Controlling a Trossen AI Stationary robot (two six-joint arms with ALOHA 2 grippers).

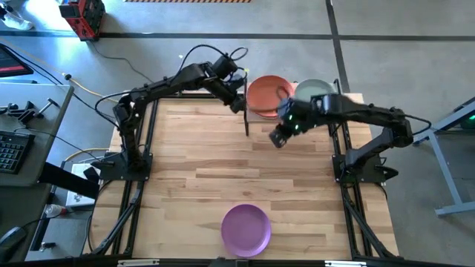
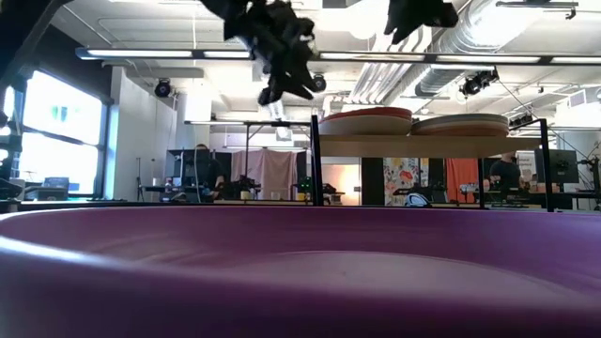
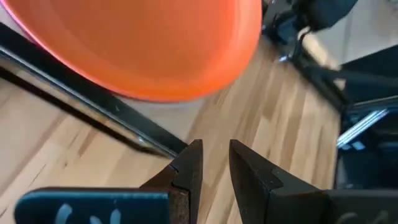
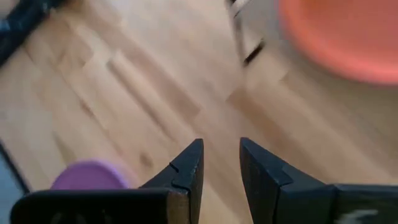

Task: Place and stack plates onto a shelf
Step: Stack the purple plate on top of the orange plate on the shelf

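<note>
Fingers on both arms hold nothing: the right gripper (image 4: 217,165) shows a narrow gap over bare wood, and the left gripper (image 3: 214,165) likewise, a small gap, nothing between.

Nearest: purple plate (image 1: 246,229) alone at the near edge of the counter (image 1: 193,163), well apart from both arms, right up against the low camera. Not yet shelved.

Mid-counter: right gripper hangs just in front of the shelf (image 2: 427,144), pointed down toward open counter. Risk, as a judgement: a long reach to the purple plate. A shallow rim lying flat gives the fingers little to bite, so the plate may slide or slip off the edge.

Far: left gripper beside the shelf's front-left post (image 1: 246,119), close to the orange plate (image 1: 267,94). A careless swing could knock post or stack. Grey-green plate (image 1: 315,90) tops the neighbouring stack. Two stacks, one more plate: off-centre placement could tip.
</note>
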